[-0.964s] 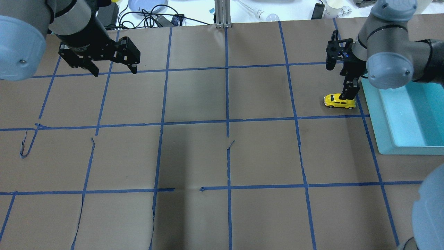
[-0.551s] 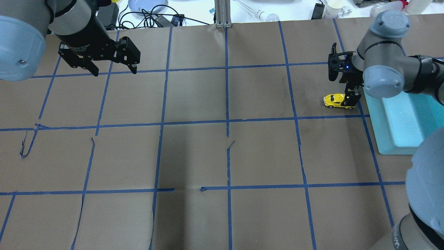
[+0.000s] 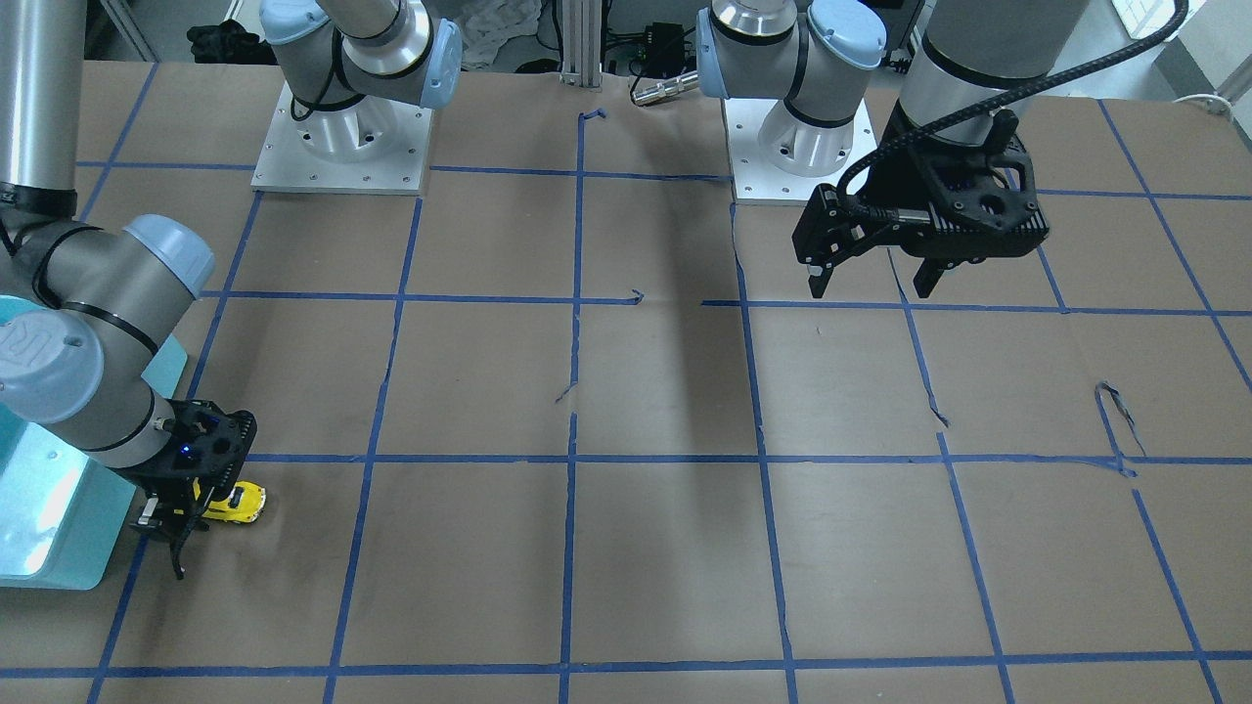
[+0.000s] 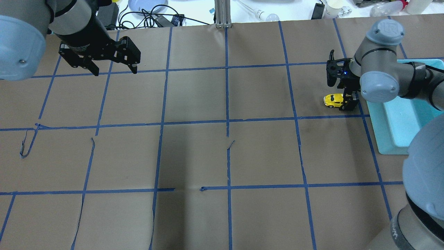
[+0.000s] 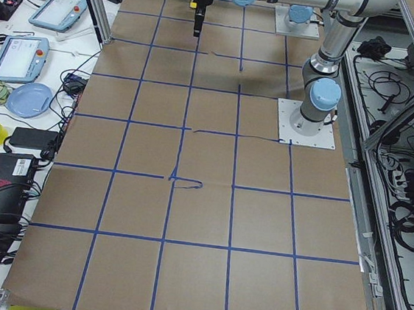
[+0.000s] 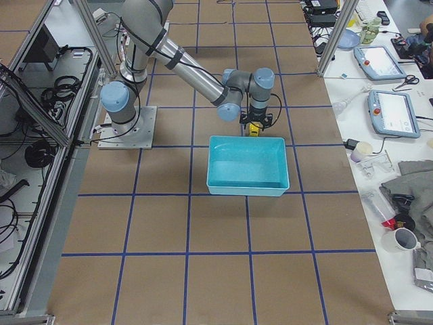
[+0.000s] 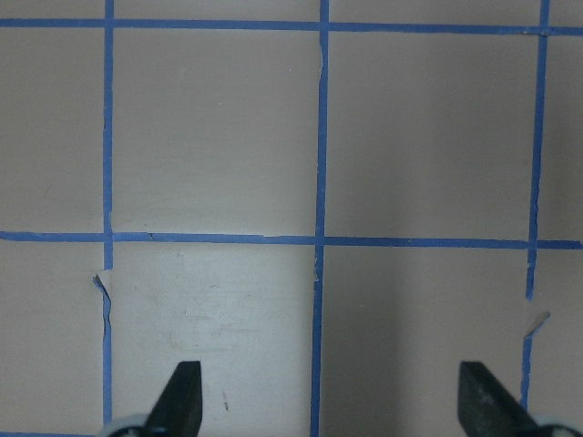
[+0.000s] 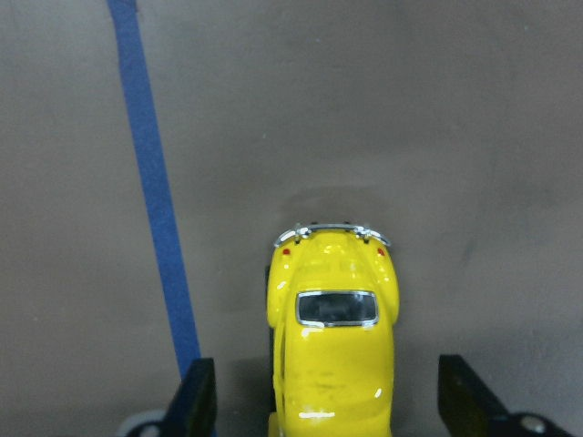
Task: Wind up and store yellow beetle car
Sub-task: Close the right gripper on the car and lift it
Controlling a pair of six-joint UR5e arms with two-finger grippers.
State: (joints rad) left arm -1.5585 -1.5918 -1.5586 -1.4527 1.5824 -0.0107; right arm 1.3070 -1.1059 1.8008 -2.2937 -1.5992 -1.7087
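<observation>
The yellow beetle car (image 4: pixel 332 100) stands on its wheels on the brown paper, just left of the teal bin (image 4: pixel 381 146). My right gripper (image 4: pixel 348 103) is open and down over the car's front half, one finger on each side. The right wrist view shows the car (image 8: pixel 332 337) between the two fingertips (image 8: pixel 196 396), with gaps on both sides. The front view shows the car (image 3: pixel 242 502) sticking out from under the right gripper (image 3: pixel 194 515). My left gripper (image 4: pixel 114 70) is open and empty, hovering at the far left; its fingertips (image 7: pixel 179 396) show above bare paper.
The teal bin (image 3: pixel 54 577) is empty and lies right beside the car; it also shows in the exterior right view (image 6: pixel 247 189). Blue tape lines (image 4: pixel 227 121) grid the paper. Cables, a plate and tablets lie beyond the table's far edge (image 4: pixel 149 10).
My right gripper has come down over the car and now straddles its front half, and the right arm has shifted. The car and the left arm have not moved.
</observation>
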